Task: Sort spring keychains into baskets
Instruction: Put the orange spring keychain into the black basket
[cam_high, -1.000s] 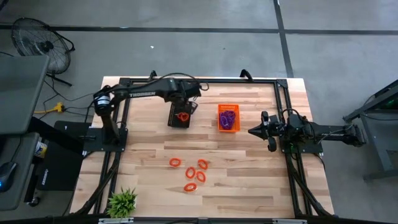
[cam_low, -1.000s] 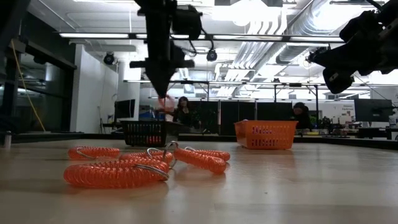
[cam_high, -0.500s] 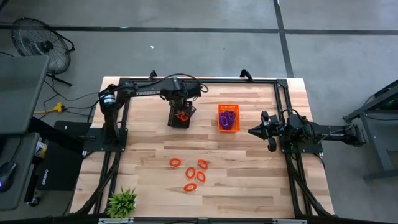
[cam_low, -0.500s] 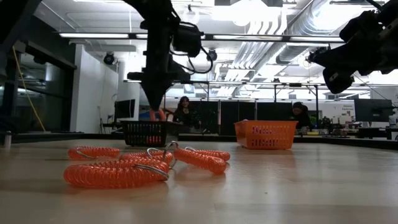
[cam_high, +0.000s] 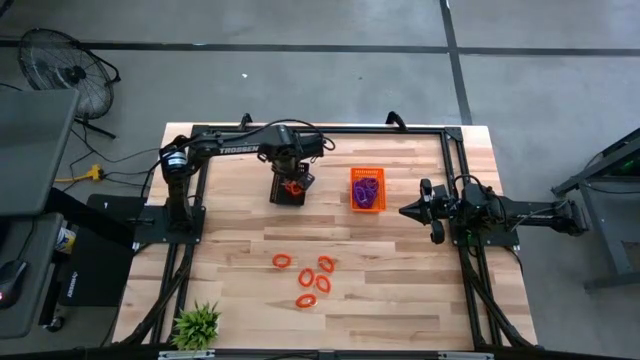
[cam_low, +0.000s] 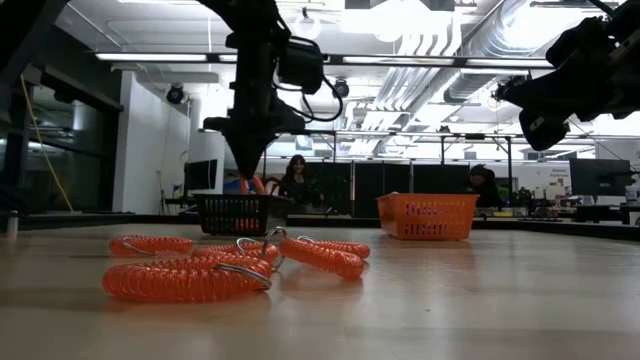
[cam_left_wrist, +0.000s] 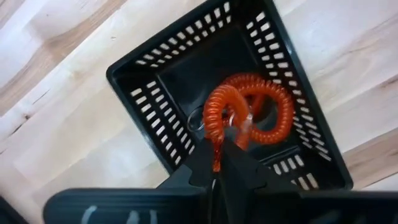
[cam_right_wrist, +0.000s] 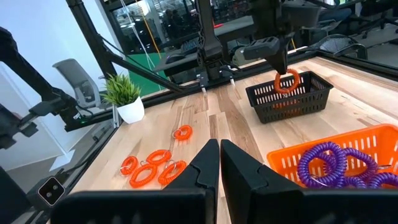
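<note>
High view: my left gripper (cam_high: 291, 183) hangs over the black perforated plastic basket (cam_high: 277, 192) at about 11 o'clock on the table, fingers clamped on an orange-red coiled spring keychain (cam_left_wrist: 231, 118) dangling into it. Orange perforated basket (cam_high: 367, 189) at 1 o'clock holds purple coiled keychains (cam_right_wrist: 333, 163). Five loose orange-red keychains (cam_high: 309, 278) lie near 6 o'clock. My right gripper (cam_high: 405, 211) waits at 3 o'clock, fingers together.

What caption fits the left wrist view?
Left gripper holds an orange-red coiled spring keychain over the black perforated plastic basket.
</note>
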